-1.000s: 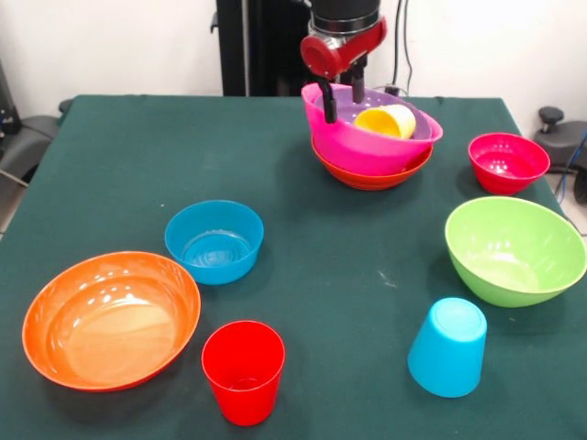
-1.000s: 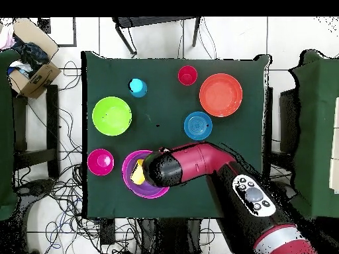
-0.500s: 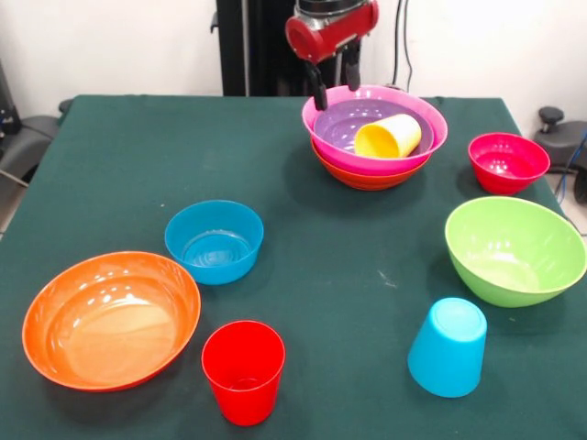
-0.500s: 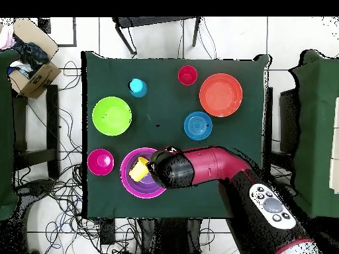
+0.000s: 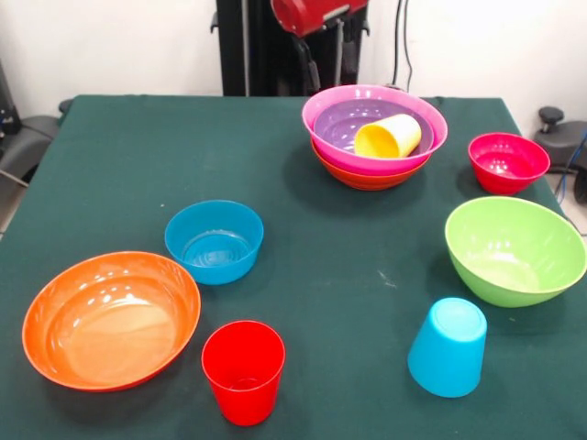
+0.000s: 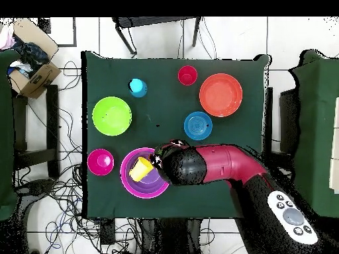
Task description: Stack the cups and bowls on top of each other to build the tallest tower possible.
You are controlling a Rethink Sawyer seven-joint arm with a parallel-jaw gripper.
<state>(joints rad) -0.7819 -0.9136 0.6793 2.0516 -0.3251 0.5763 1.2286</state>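
Observation:
The tower stands at the far side of the table: an orange bowl (image 5: 371, 176) lowest, a magenta bowl (image 5: 367, 151) in it, then a purple bowl (image 5: 351, 119) with the yellow cup (image 5: 390, 136) lying on its side inside. My gripper (image 5: 326, 64) hangs open and empty above and behind the tower's left rim, touching nothing. In the overhead view the arm (image 6: 198, 165) covers the right edge of the magenta bowl (image 6: 132, 186), and the yellow cup (image 6: 140, 169) shows. Loose on the table are a red cup (image 5: 243, 370) standing upright and a light blue cup (image 5: 448, 346) upside down.
Single bowls lie around: large orange (image 5: 110, 319), small blue (image 5: 214, 240), lime green (image 5: 514, 249), small crimson (image 5: 507, 161). A cardboard box (image 6: 30, 66) sits off the table's corner, with cables on the floor around the green table (image 5: 138, 156).
The gripper has let go of the magenta bowl's rim and risen up and back. The bowl has settled level on the stack, and the yellow cup has shifted inside.

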